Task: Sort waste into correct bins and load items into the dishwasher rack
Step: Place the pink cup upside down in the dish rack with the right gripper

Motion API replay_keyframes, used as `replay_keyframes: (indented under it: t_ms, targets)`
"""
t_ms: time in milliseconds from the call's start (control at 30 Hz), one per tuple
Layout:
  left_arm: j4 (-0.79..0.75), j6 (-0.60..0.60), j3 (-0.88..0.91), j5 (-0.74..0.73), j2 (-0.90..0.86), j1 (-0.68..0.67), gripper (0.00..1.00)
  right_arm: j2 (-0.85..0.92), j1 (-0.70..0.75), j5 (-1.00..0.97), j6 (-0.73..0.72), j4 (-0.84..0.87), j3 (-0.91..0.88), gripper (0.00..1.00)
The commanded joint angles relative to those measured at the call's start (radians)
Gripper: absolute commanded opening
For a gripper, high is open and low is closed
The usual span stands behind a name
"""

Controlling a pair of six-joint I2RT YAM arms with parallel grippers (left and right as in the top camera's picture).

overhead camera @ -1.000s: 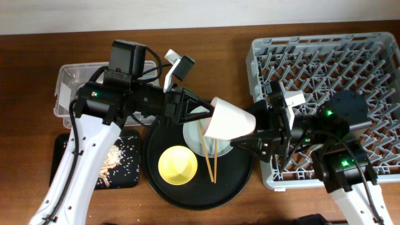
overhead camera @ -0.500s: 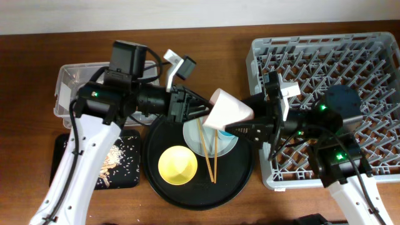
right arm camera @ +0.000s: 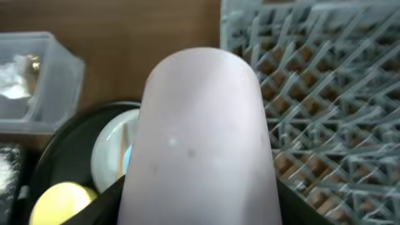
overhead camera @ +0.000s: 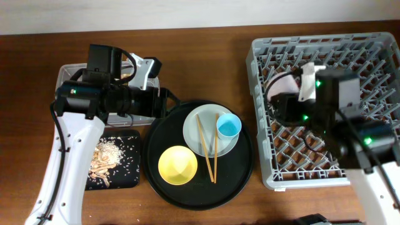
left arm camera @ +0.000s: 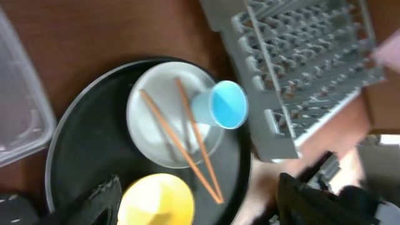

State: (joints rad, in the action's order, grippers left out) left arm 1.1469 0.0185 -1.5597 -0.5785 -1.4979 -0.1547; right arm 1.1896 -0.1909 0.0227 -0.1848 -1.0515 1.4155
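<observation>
Light: even, soft, from above | overhead: you get sharp detail, only faint shadows | left wrist: your view is blurred throughout | right wrist: pink cup (right arm camera: 200,137) looms close, soft-focused, edges smeared.

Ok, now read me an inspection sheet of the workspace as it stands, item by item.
Surface: brown wooden table.
Job's things: pink cup held above the dishwasher rack, near its left side; blue cup upright on the plate, chopsticks across the plate; yellow bowl beside it. Food scraps in the small black tray; white paper in the clear tub.
Clutter: round black tray under the dishes.
Grippers: left gripper open, empty; right gripper shut on the pink cup.
Cables: black cable looped on the left arm.
Surroundings: pale wall behind.
</observation>
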Motion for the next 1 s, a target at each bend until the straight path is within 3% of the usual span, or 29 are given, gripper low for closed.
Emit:
replay_keyframes:
  t_ms: [0, 67, 200, 467, 967]
  targets:
    - [-0.008, -0.008, 0.001, 0.255, 0.000, 0.001, 0.99, 0.145, 0.006, -0.092, 0.040, -0.070, 0.130, 0.52]
    - [-0.008, -0.008, 0.001, 0.335, 0.000, 0.001, 0.99, 0.227, 0.043, -0.087, 0.068, -0.068, 0.156, 0.52]
    - [-0.008, -0.008, 0.001, 0.340, 0.000, 0.001, 0.99, 0.377, 0.139, -0.018, 0.136, -0.053, 0.161, 0.54]
    - [-0.008, -0.008, 0.001, 0.340, 0.000, 0.001, 0.99, 0.555, 0.146, -0.004, 0.155, -0.045, 0.160, 0.54]
    - [-0.008, -0.008, 0.001, 0.340, 0.000, 0.001, 0.99, 0.586, 0.146, -0.005, 0.155, -0.012, 0.132, 0.59]
